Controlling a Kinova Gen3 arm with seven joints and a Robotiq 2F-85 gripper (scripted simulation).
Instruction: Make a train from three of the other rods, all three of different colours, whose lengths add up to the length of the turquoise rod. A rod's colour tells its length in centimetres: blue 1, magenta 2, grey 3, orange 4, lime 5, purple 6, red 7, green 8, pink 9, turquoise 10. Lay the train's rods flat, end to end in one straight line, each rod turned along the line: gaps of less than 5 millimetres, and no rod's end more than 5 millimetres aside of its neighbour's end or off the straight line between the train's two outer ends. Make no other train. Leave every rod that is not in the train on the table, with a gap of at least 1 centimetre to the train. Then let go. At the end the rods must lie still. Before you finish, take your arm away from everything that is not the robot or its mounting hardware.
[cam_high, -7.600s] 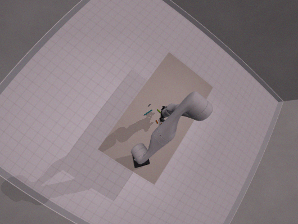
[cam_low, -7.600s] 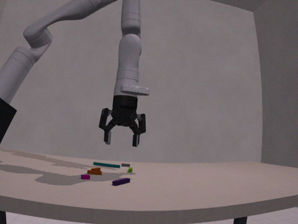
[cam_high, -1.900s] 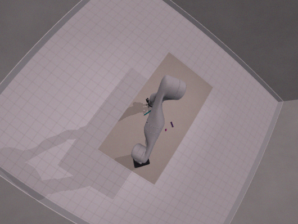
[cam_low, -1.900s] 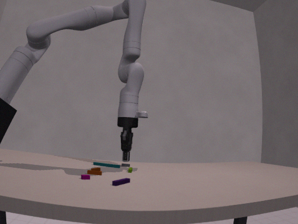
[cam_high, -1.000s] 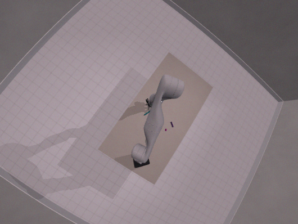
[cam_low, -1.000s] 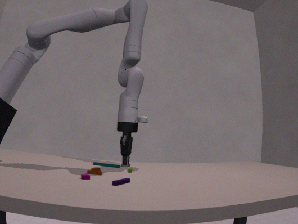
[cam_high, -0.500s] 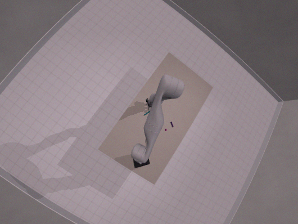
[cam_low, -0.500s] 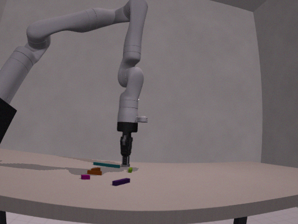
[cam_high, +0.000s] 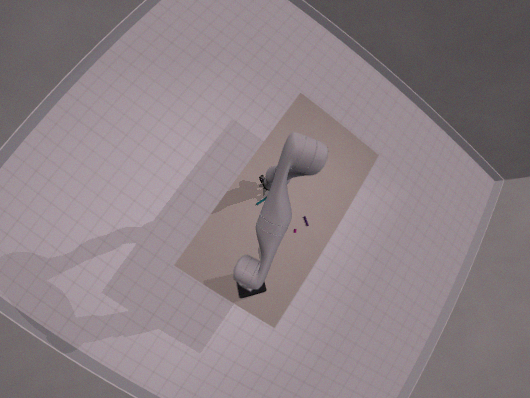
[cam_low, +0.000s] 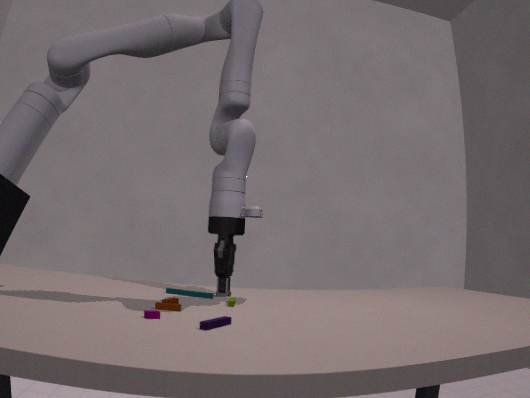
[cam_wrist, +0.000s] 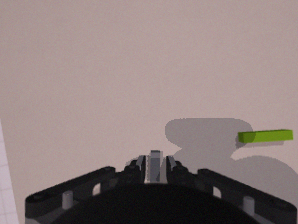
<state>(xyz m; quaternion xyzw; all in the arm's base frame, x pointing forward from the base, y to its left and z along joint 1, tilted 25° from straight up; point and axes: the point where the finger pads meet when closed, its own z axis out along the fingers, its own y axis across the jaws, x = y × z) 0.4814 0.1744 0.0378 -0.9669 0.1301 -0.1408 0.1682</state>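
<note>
Basically, slim straight-edged turquoise rod (cam_high: 261, 201) (cam_low: 189, 293) flat on smooth tbl (cam_high: 330, 130) (cam_low: 350, 325) (cam_wrist: 100, 75), nr blocky orange pcs (cam_low: 168, 306).

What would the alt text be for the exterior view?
The claw points straight down, low over the table, between the turquoise rod at left and the lime rod at right. Nearer the camera lie two orange rods, then a magenta rod and a purple rod. No train shows.

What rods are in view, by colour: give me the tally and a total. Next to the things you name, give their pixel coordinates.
Long straight turquoise rod (cam_high: 260, 202) (cam_low: 189, 293): 1
Short orange rods (cam_low: 168, 306): 2
Small magenta block-like rod (cam_high: 295, 231) (cam_low: 152, 314): 1
Straight purple rod (cam_high: 306, 221) (cam_low: 215, 323): 1
Straight lime rod (cam_low: 231, 302) (cam_wrist: 267, 136): 1
Grey rod (cam_wrist: 155, 167): 1
Total: 7
</note>
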